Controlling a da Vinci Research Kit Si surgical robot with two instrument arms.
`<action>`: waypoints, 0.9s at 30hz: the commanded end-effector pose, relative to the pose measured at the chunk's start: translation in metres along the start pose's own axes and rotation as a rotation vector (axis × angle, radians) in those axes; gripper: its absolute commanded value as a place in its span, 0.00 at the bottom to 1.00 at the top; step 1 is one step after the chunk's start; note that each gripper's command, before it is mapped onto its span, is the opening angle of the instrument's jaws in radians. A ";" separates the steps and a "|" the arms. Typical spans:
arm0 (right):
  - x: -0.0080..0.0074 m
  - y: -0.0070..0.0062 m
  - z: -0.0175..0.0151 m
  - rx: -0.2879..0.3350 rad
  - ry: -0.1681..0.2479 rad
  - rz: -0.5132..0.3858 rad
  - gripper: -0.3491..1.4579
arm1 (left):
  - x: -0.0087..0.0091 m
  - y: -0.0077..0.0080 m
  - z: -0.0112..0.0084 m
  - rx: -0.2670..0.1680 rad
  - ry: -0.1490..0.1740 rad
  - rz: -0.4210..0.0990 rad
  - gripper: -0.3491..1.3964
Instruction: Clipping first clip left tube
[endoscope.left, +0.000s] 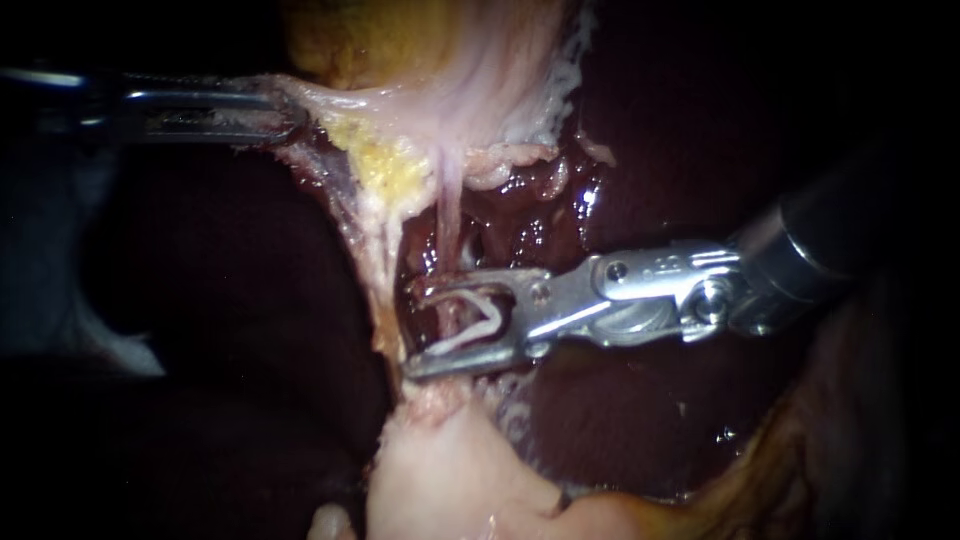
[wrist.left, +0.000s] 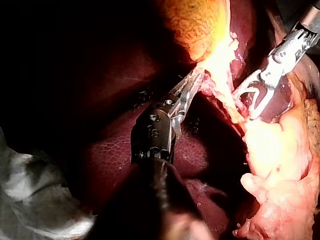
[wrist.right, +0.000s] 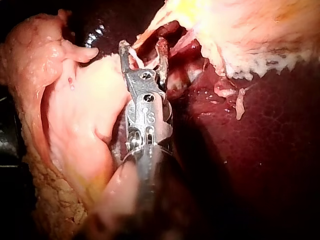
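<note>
Tissue (endoscope.left: 340, 100): upper left, clamped by my left instrument (endoscope.left: 265, 118).
Clip (endoscope.left: 482, 322): centre, held in my right instrument (endoscope.left: 420, 330), jaws wide, around tube (endoscope.left: 449, 210).

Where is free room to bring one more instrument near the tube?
Free: the bare liver below the right instrument, and the dark gap below the left instrument, beside the stretched tissue it grips. Crowded: around the tube, where the right jaws hold a clip astride it.
</note>
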 end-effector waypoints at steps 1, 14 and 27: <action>0.0000 0.0000 0.0005 0.010 0.000 0.001 0.44 | 0.0000 0.0000 0.0000 0.002 0.000 -0.001 0.00; -0.0004 -0.0014 0.0061 0.082 -0.001 -0.005 0.43 | 0.0000 0.0000 0.0000 0.002 0.000 -0.001 0.00; 0.0004 -0.0046 0.0091 0.113 -0.005 -0.023 0.42 | 0.0001 0.0001 0.0000 0.002 0.000 -0.001 0.00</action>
